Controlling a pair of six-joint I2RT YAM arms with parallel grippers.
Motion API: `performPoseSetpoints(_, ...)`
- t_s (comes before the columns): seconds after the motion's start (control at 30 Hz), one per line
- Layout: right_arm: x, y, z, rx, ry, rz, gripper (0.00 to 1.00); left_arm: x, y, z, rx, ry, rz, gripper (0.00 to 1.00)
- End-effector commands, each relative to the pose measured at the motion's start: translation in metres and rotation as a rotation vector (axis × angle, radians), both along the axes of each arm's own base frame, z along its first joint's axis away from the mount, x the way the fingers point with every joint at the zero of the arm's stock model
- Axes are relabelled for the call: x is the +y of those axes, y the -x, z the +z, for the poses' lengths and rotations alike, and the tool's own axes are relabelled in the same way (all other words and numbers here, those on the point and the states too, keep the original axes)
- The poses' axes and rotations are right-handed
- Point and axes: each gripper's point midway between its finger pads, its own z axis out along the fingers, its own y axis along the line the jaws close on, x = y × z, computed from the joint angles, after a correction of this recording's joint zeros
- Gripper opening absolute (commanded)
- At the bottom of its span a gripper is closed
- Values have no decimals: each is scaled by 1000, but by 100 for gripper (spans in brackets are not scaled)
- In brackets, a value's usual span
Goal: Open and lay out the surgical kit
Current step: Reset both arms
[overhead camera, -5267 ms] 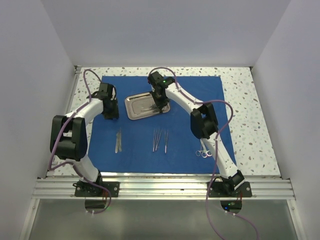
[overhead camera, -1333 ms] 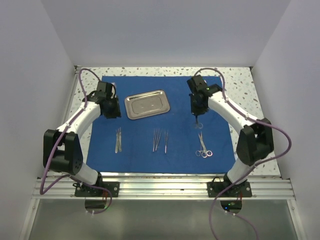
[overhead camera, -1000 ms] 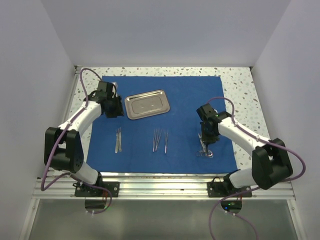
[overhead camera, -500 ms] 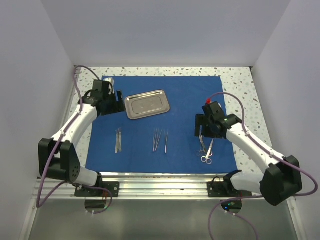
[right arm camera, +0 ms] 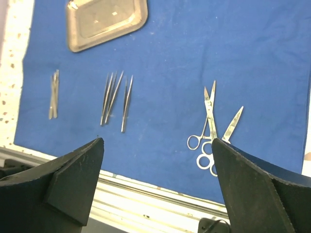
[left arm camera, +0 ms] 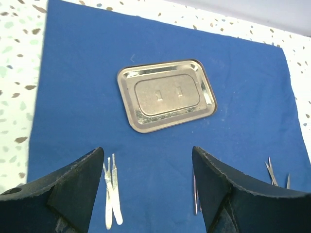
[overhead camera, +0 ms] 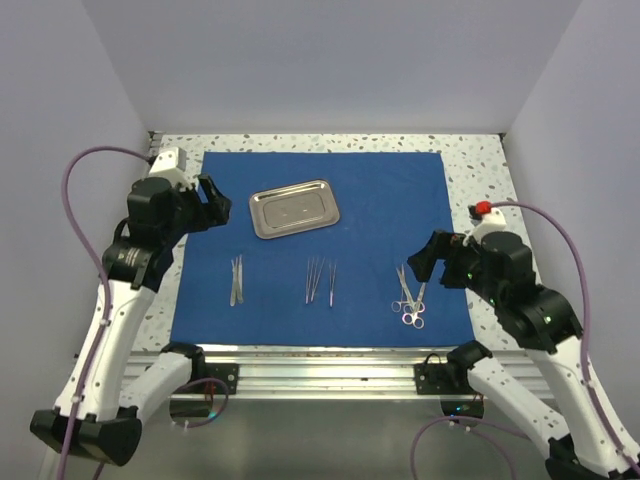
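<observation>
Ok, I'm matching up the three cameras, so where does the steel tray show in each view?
Top external: steel tray left of centre, in the upper half.
Left wrist: tray near the middle, slightly above centre.
Right wrist: tray top left, cut off by the upper edge.
Shared landmark: the blue cloth it lies on, seen in all three.

Speckled tabletop (overhead camera: 490,200), aluminium rail (overhead camera: 330,378) — near edge, pale walls (overhead camera: 330,60)

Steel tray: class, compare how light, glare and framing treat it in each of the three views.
Top external: the steel tray is small, evenly lit, softly shiny, no hard shadow. Left wrist: sharp, bright glints along its rim. Right wrist: cut off by the top edge, duller.
</observation>
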Motion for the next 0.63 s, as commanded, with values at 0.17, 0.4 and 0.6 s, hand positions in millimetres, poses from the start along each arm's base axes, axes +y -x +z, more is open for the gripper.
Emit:
performPoseSetpoints(0.17,-28,46,15,-60,-37,-50,98,29,51,6,-11,-47,102,78)
performPoseSetpoints(0.4,-36,62,36,-103,-53,-47,99,28,59,17,-46,1,120,78)
performPoseSetpoints(0.6,-32,68,54,-184,-83,9,98,30,47,19,-64,-36,120,92)
